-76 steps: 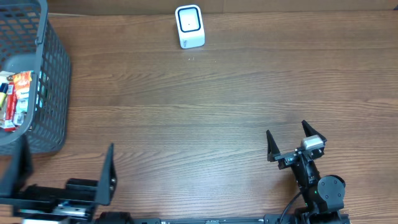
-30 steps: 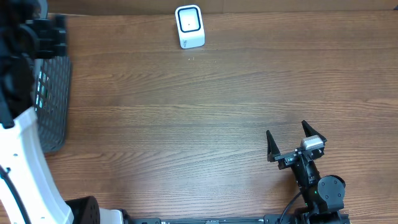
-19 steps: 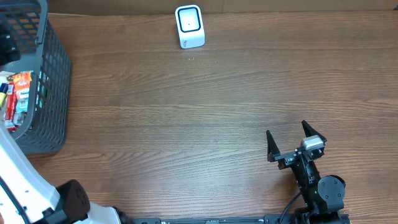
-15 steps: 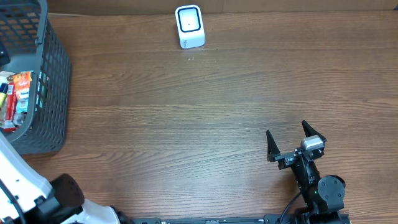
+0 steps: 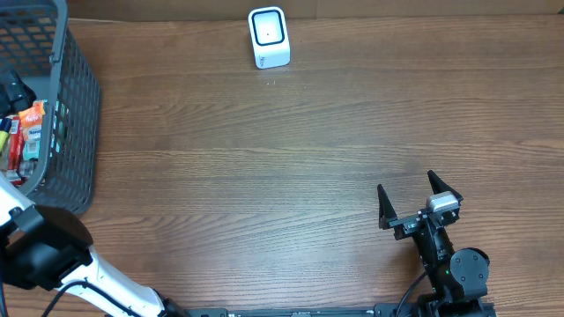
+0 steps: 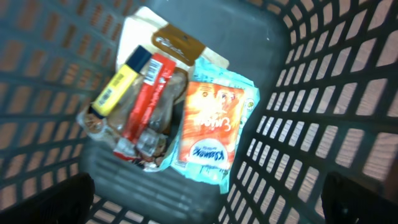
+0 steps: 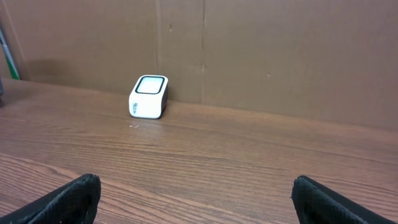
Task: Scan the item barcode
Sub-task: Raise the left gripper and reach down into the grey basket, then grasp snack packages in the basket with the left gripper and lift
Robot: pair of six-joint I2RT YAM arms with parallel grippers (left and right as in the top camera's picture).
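Several packaged items lie in the grey basket [image 6: 323,93]: an orange and teal snack packet [image 6: 211,127], a red wrapper [image 6: 146,93], a yellow tube [image 6: 118,84] and a beige packet [image 6: 177,43]. My left gripper [image 6: 208,205] hangs open above them, touching none; from overhead it shows at the left edge [image 5: 12,88] over the basket [image 5: 77,106]. The white barcode scanner [image 5: 269,37] stands at the table's far edge, also ahead in the right wrist view [image 7: 149,96]. My right gripper [image 5: 404,181] rests open and empty near the front right [image 7: 196,196].
A brown cardboard wall [image 7: 261,50] backs the table behind the scanner. The basket's mesh walls rise around the items on all sides. My left arm's white link [image 5: 35,255] crosses the front left corner.
My left arm has come down and across from the table's front left and now holds its gripper over the basket. The right arm and the scanner have not moved.
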